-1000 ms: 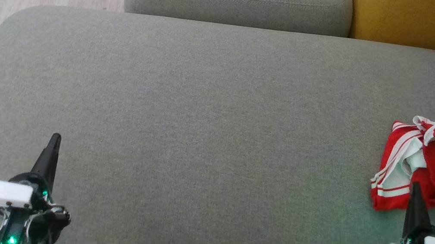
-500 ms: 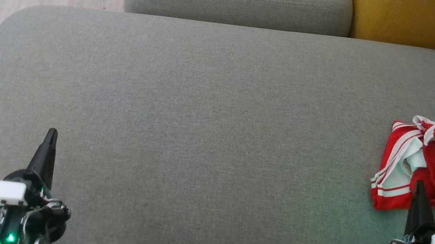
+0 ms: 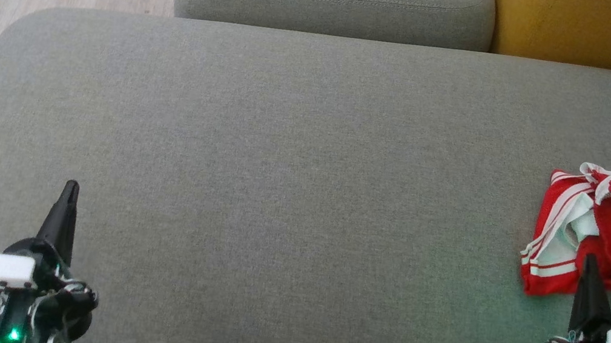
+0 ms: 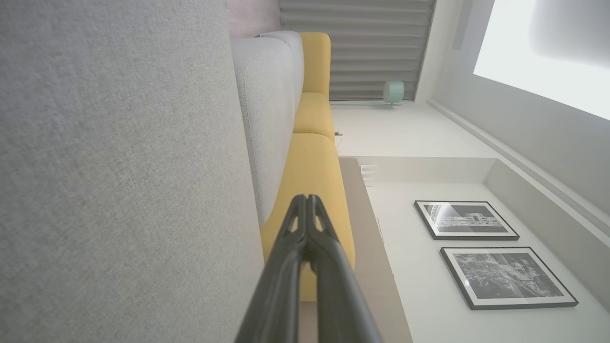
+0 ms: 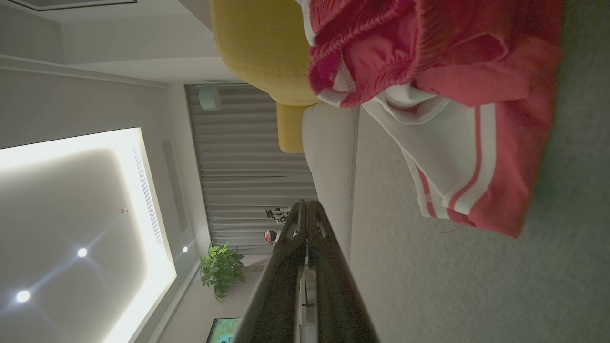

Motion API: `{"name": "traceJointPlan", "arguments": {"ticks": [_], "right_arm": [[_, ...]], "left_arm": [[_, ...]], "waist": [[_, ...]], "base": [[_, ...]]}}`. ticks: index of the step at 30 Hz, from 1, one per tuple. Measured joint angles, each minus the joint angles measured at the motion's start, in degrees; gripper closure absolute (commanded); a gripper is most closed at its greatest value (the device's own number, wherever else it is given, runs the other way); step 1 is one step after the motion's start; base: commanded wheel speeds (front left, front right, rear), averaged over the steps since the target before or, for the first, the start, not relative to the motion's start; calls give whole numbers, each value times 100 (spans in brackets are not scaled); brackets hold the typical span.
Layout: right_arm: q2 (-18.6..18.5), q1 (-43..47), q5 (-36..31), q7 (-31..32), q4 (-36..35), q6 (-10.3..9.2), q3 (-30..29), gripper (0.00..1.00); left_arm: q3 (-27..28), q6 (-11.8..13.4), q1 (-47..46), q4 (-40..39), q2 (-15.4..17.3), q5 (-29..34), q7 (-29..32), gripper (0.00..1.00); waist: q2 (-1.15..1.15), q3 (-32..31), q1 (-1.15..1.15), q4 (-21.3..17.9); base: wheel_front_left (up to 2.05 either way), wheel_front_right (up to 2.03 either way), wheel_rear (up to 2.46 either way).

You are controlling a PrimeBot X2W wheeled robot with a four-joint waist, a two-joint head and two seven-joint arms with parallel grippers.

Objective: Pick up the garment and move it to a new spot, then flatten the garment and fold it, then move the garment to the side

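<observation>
Head cam looks steeply down on the grey sofa seat (image 3: 294,163) from mid-range, w/ left end effector (image 3: 71,186) at 7 o'clock and right end effector (image 3: 590,260) at 4. Both wrist cams sit low beside the seat, rolled approx. a quarter turn, facing the backrest. Right wrist cam is close to the red-and-white garment (image 5: 452,95), shared w/ head view at 3 o'clock. The yellow cushion (image 3: 598,28) appears in all three.

The left gripper (image 3: 70,190) sits at the lower left of the head view, its two dark fingers pressed together, pointing up; the right gripper (image 3: 590,264) at the lower right is likewise closed
</observation>
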Motion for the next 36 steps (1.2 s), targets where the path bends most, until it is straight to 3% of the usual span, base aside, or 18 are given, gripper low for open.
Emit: {"name": "traceJointPlan", "arguments": {"ticks": [36], "right_arm": [[1, 0, 0, 42, 0, 0, -21, 100]], "left_arm": [[36, 0, -2, 1, -33, 1, 8, 100]], "waist": [[0, 0, 0, 0]], "base": [[0, 0, 0]]}}
